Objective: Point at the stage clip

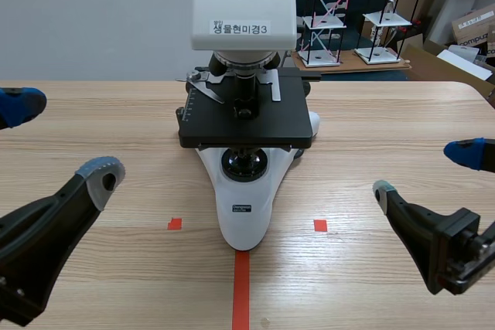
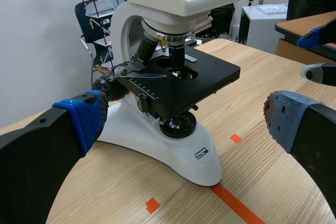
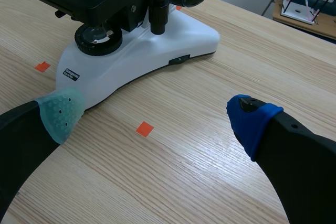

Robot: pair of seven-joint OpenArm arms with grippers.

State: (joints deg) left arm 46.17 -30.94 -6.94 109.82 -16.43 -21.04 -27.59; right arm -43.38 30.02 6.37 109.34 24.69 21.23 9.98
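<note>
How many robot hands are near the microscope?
2. The left end effector hangs open on the left side of the microscope. The right end effector hangs open on its right side. Neither touches it.

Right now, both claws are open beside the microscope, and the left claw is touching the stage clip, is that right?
Not quite: the left claw hangs clear of the stage clip on the microscope, touching nothing, as the left wrist view shows. The rest stands.
</note>
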